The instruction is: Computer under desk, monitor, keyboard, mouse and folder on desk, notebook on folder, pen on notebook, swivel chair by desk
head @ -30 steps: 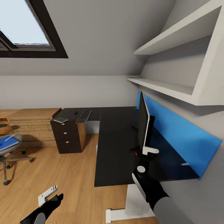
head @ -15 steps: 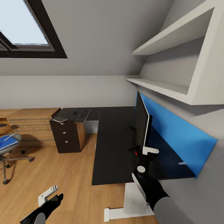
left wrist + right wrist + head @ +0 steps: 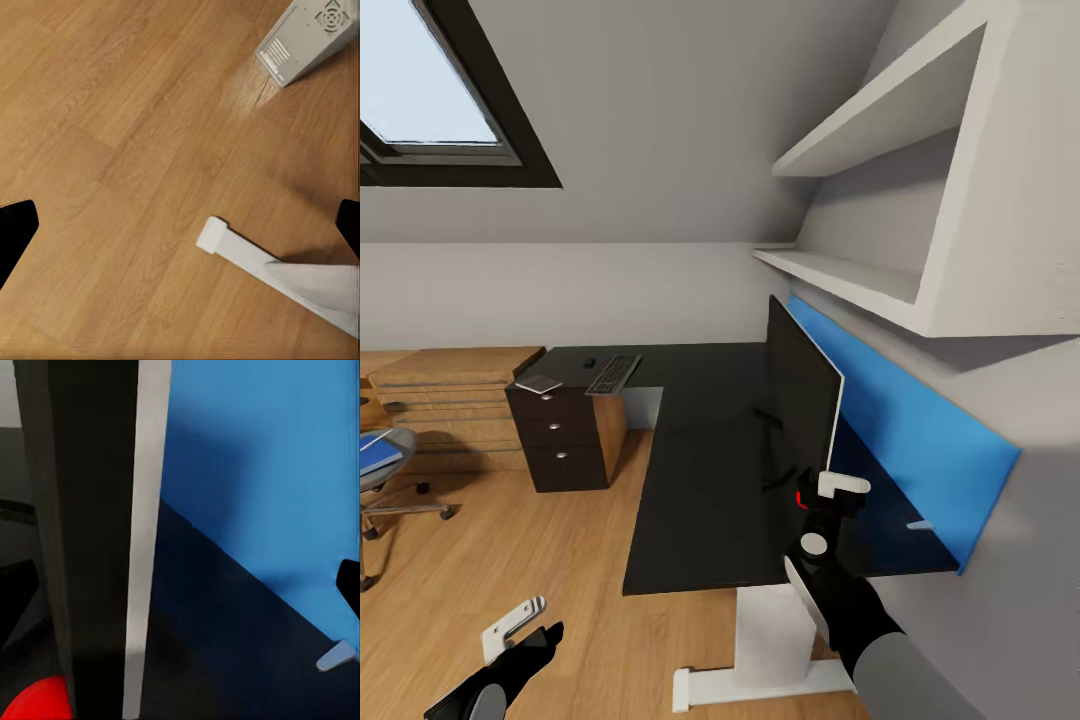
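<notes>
The black monitor [image 3: 800,395] stands on the long black desk [image 3: 700,480] beside the wall. My right gripper [image 3: 830,490] is at its near lower corner by the red light, with the monitor's edge [image 3: 90,510] between the fingers. One fingertip [image 3: 349,585] stands well apart from that edge and the other shows dark at the view's left edge. At the desk's far end lie the keyboard [image 3: 613,373], mouse [image 3: 589,362] and notebook [image 3: 538,383]. The blue folder [image 3: 380,455] rests on the swivel chair [image 3: 385,490] at far left. My left gripper [image 3: 525,628] hangs open over the floor near the grey computer [image 3: 304,37]. The pen is on the folder.
A long blue panel [image 3: 910,440] runs along the wall behind the monitor, under white shelves [image 3: 860,280]. A wooden drawer unit [image 3: 450,385] stands left of the desk. The desk's white foot [image 3: 247,251] lies on the wood floor.
The camera has swung, shifting the room left. The monitor's near end stayed at my right gripper, so it has swung its far end away from the blue panel and shows more screen. My left arm is unchanged.
</notes>
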Tool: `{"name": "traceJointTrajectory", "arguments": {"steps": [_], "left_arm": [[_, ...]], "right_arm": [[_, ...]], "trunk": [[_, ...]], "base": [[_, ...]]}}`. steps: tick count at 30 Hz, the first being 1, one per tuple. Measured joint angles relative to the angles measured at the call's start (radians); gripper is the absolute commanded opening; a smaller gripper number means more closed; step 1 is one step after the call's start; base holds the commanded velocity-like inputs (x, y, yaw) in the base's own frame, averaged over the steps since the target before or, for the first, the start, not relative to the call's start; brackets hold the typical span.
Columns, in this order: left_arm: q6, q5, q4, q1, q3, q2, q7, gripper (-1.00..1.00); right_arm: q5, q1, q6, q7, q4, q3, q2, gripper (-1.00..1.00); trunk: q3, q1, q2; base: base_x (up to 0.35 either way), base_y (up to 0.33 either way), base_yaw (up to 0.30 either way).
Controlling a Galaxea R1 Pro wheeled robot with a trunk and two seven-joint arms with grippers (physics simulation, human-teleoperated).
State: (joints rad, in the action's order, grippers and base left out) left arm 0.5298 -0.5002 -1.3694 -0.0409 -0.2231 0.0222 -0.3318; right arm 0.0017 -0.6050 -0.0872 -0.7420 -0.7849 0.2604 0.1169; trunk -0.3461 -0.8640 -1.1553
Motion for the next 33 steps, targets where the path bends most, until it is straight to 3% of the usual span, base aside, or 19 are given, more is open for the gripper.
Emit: {"name": "traceJointTrajectory", "arguments": {"steps": [14,23,33], "left_arm": [[0.000,-0.001,0.000,0.000,-0.001,0.000,0.000,1.00],[0.000,0.000,0.000,0.000,-0.001,0.000,0.000,1.00],[0.000,-0.001,0.000,0.000,-0.001,0.000,0.000,1.00]], "right_arm": [[-0.002,0.000,-0.006,0.003,0.000,0.000,-0.001,1.00],[0.003,0.001,-0.126,0.003,0.000,0.006,-0.004,1.00],[0.004,0.002,-0.140,0.003,0.000,0.007,-0.005,1.00]], "trunk": [[0.000,0.000,0.000],[0.000,0.000,0.000],[0.000,0.000,0.000]], "base": [[0.000,-0.146,0.000],[0.000,-0.055,0.000],[0.000,-0.002,0.000]]}}
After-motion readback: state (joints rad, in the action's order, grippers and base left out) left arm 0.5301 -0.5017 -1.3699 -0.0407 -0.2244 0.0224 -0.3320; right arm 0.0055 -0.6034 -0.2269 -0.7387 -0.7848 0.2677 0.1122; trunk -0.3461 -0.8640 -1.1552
